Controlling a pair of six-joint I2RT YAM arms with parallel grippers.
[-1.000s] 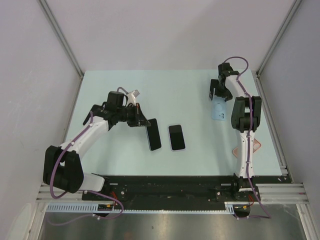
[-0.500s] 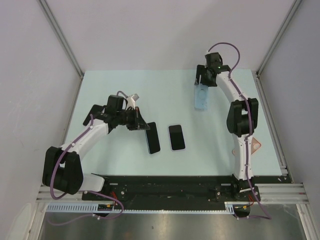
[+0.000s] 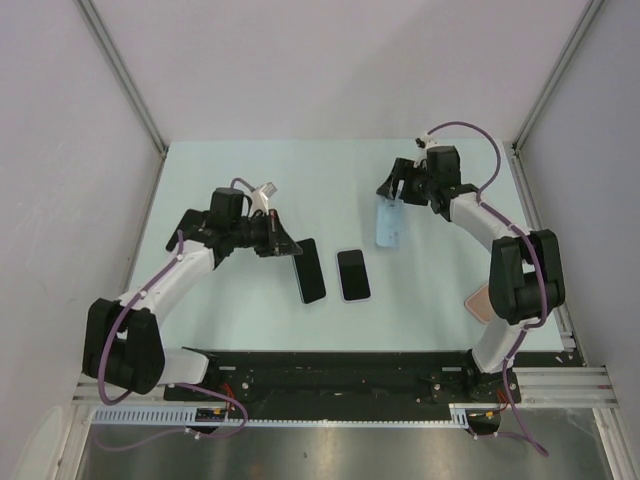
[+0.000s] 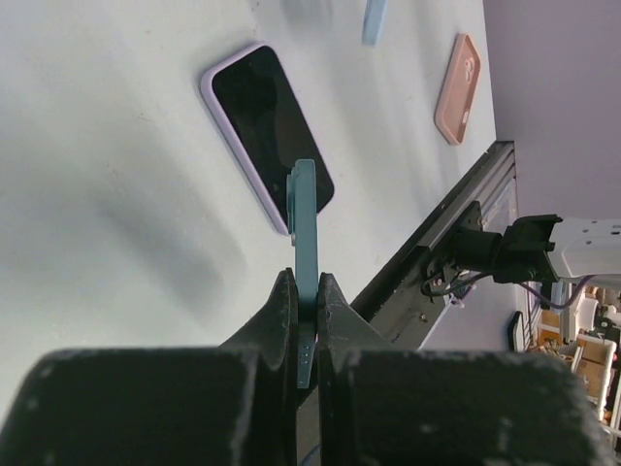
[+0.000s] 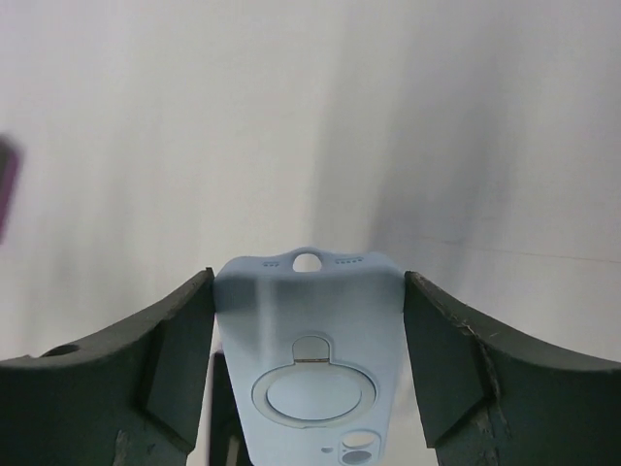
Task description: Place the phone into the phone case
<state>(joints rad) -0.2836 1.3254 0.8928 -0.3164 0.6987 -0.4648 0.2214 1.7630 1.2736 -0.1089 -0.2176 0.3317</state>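
Top external view: my left gripper point(image 3: 283, 247) at 9 o'clock pinches a dark phone point(image 3: 308, 270) by its far end, the handset angled toward 5 o'clock over the table point(image 3: 250, 170). At 1 o'clock the right gripper point(image 3: 393, 196) holds the light blue case point(image 3: 389, 224), which hangs toward the table's middle. A second, lilac-cased phone point(image 3: 353, 275) lies flat between them, just beside the held phone. A pink case point(image 3: 479, 301) lies at 4 o'clock by the right arm.

Left wrist view: the left gripper point(image 4: 305, 296) has its jaws pressed on the phone point(image 4: 305, 214), which shows edge-on with a teal rim, clear of the table. The lilac-cased phone point(image 4: 264, 121) lies beyond at 12 o'clock, the pink case point(image 4: 458, 87) at 1 o'clock.

Right wrist view: the right gripper point(image 5: 309, 282) has its jaws set wide, clamping the light blue case point(image 5: 309, 340) by its long sides, with the fingers point(image 5: 170, 359) flanking it.

I judge this to be the bring-together step, phone and case apart. Next the right gripper must lay the case down on the table and let go.
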